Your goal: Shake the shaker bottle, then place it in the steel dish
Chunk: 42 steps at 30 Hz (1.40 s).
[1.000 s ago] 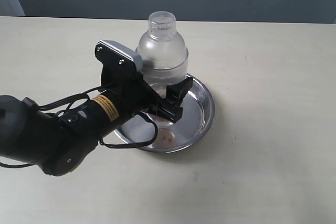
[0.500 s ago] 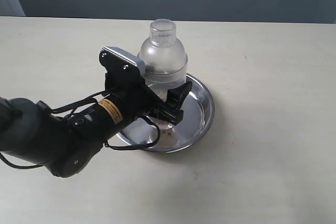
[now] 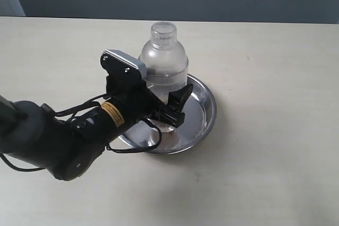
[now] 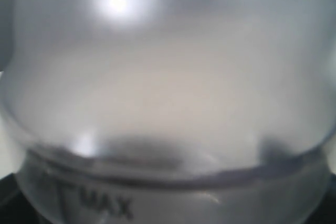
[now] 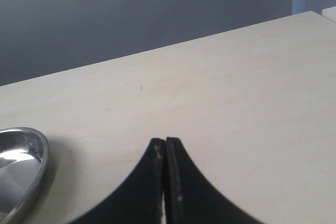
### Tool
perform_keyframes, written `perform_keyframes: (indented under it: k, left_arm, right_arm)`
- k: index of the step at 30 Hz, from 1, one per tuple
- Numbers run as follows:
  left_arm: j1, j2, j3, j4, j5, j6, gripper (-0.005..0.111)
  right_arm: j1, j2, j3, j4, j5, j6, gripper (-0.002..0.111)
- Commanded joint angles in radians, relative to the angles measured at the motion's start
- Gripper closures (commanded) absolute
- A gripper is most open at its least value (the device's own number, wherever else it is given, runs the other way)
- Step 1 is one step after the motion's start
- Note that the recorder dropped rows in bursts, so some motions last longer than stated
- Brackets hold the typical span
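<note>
The frosted shaker bottle (image 3: 164,56) is held upright just above the steel dish (image 3: 209,110), its clear cap on top. My left gripper (image 3: 172,107) reaches in from the left and is shut on the bottle's lower body, hiding it. The left wrist view is filled by the blurred bottle (image 4: 168,93), with "MAX" printed low on its wall. I cannot see any grains inside it. My right gripper (image 5: 166,142) is shut on nothing, above bare table, and the steel dish's rim (image 5: 32,148) shows at the edge of its view.
The pale table (image 3: 275,67) stretches all around the dish. A dark wall runs behind its far edge. The left arm's black body and cables (image 3: 63,136) cover the table's front left.
My left gripper has come down a little with the bottle, lowering it into the dish. It has barely moved over the last half second.
</note>
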Motion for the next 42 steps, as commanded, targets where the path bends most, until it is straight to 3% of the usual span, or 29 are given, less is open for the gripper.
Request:
perform_keyframes:
  k: [1,21,31,33,35,38,40,42]
  left_arm:
    - [-0.003,0.022,-0.008,-0.012,-0.066,-0.029,0.080]
    - [-0.003,0.070,-0.008,-0.007,-0.121,-0.052,0.080]
    - [-0.003,0.070,-0.015,-0.001,-0.049,-0.098,0.080]
    - [-0.003,0.070,-0.015,0.013,-0.058,-0.072,0.074]
    - [-0.003,0.070,-0.015,0.010,-0.051,-0.045,0.059]
    - [-0.003,0.070,-0.015,-0.021,-0.042,-0.045,0.025]
    - [-0.003,0.070,-0.015,0.009,-0.047,-0.045,0.010]
    - [-0.003,0.070,-0.015,0.028,-0.047,-0.045,0.004]
  right_arm:
    - [0.004,-0.005,0.002,-0.002,-0.009,-0.004,0.109]
    - [0.004,-0.005,0.002,-0.002,-0.009,-0.004,0.109]
    - [0.004,-0.005,0.002,-0.002,-0.009,-0.004,0.109]
    - [0.004,-0.005,0.002,-0.002,-0.009,-0.004,0.109]
    - [0.004,-0.005,0.002,-0.002,-0.009,-0.004,0.109]
    - [0.004,-0.005,0.002,-0.002,-0.009,-0.004,0.109]
    - [0.004,-0.005,0.002,-0.002,-0.009,-0.004,0.109]
    - [0.004,-0.005,0.002,-0.002,-0.009,-0.004,0.109]
